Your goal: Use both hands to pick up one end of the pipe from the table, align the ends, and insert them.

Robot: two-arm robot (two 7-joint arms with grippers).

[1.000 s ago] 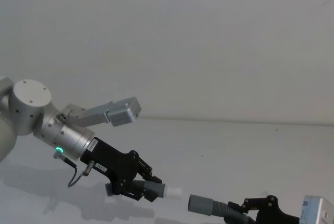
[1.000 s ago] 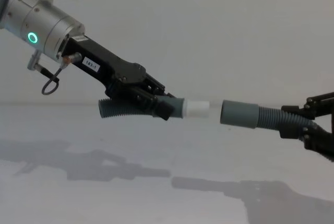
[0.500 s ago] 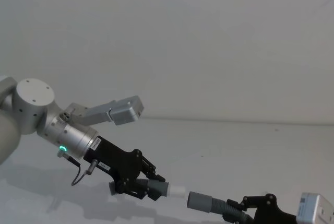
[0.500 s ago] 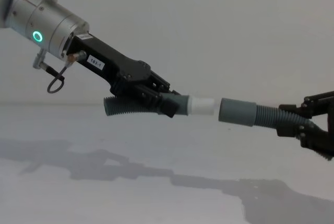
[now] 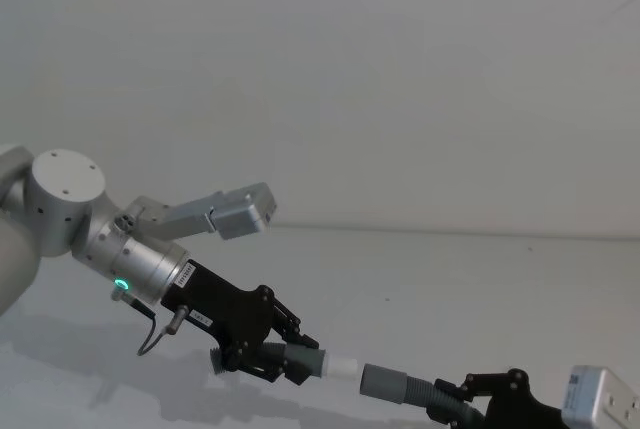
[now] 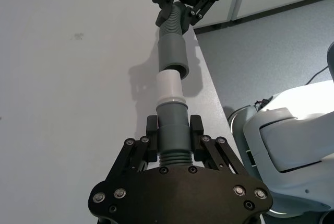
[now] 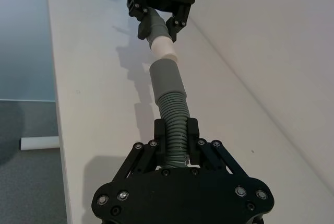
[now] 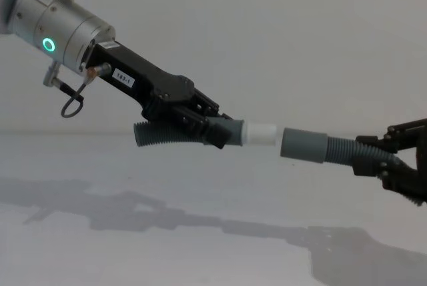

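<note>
My left gripper (image 8: 203,125) is shut on a dark ribbed pipe piece (image 8: 155,134) by its grey cuff, held above the white table (image 8: 100,246). That cuff's white tip (image 8: 260,133) points right. My right gripper (image 8: 395,163) is shut on the other ribbed piece, whose open socket cuff (image 8: 303,145) faces the tip. Tip and socket are not yet lined up, with the tip at the socket's mouth. In the left wrist view the left gripper (image 6: 173,130) holds the white tip (image 6: 169,85) against the socket (image 6: 172,54). The right wrist view shows the right gripper (image 7: 176,136), socket (image 7: 166,80) and tip (image 7: 163,48).
A plain grey wall stands behind the table (image 5: 450,269). The left arm's silver wrist with its green ring (image 8: 48,45) and a looped black cable (image 8: 70,105) hang at the left. The table's edge, the floor and the robot's white body (image 6: 282,145) lie beside it.
The left gripper has carried its pipe piece to the right, and the right one has edged left. The gap between the white tip and the socket has closed to almost nothing.
</note>
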